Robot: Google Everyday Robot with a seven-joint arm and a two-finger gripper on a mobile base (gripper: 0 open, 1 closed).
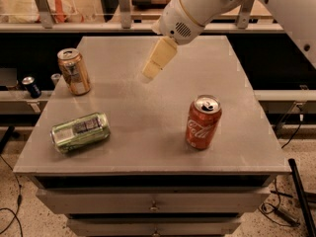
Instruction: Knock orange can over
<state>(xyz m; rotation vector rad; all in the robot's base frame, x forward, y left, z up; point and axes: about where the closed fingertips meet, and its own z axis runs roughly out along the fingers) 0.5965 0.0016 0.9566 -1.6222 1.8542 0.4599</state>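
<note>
The orange can (74, 71), golden-orange with a dark label panel and silver top, stands upright near the table's left edge at the back. My gripper (152, 70) hangs above the middle of the table, well to the right of the orange can and apart from it, with its cream-coloured fingers (159, 58) pointing down and to the left. It holds nothing.
A red Coca-Cola can (202, 122) stands upright at the front right. A green can (80, 132) lies on its side at the front left. The grey table (148, 147) sits on a drawer cabinet. A shelf with clutter runs behind, and a small dark can (31, 86) stands to the left below.
</note>
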